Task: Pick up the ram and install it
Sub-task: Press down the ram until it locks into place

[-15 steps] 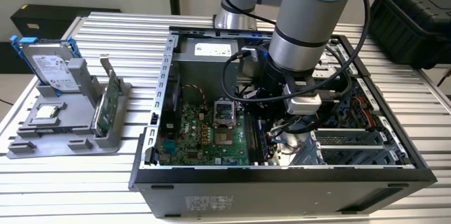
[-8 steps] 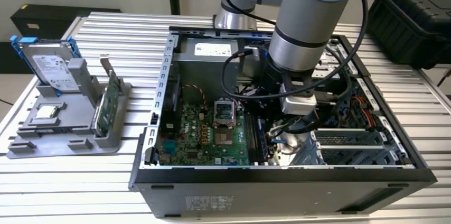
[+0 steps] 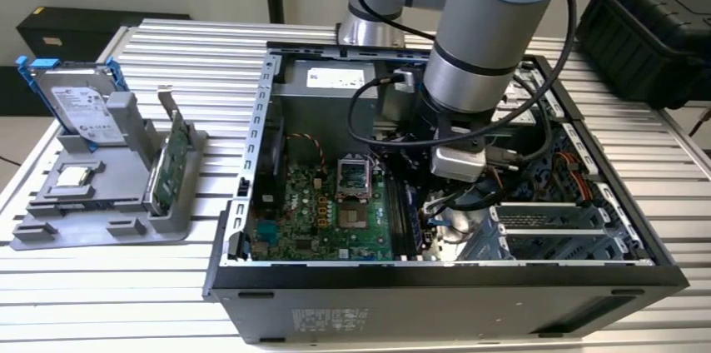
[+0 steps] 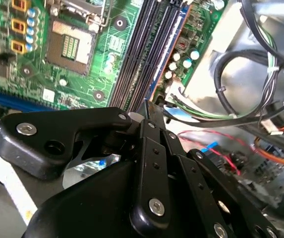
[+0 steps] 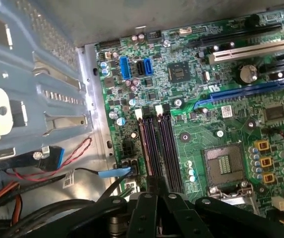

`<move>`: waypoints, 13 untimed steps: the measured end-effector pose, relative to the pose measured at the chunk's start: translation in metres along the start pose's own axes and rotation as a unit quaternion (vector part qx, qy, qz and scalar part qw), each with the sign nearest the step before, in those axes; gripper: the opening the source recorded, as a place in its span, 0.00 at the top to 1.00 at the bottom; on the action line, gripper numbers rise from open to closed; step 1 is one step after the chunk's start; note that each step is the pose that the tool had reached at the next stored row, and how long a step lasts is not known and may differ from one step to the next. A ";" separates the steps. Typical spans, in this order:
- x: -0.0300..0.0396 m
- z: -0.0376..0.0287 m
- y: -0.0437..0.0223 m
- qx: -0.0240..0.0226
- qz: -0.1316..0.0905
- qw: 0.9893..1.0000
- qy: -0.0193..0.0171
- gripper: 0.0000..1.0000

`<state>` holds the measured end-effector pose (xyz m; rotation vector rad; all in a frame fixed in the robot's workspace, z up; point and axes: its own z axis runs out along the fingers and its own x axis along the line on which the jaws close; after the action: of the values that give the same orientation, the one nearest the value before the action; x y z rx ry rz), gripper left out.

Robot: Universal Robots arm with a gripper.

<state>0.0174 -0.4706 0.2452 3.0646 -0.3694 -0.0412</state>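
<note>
From my seat the ram (image 4: 169,49) looks already stood in the outermost memory slot of the motherboard (image 5: 191,139), the gripper (image 4: 146,106) with its fingers drawn together on the stick's near end, gripping nothing, full seating still unconfirmed.

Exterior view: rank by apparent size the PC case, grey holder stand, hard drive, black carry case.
1. PC case
2. Grey holder stand
3. Black carry case, cropped by the frame edge and farther off, so unsure against the stand
4. Hard drive
</note>
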 end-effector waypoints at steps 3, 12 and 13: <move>0.0000 0.0000 0.0000 0.000 0.025 1.000 -0.001 1.00; 0.0000 0.0000 0.0000 0.002 0.095 0.995 -0.005 1.00; 0.0000 0.0000 0.0000 0.002 0.102 0.995 -0.006 1.00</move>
<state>0.0174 -0.4706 0.2452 3.0133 -0.6826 -0.0497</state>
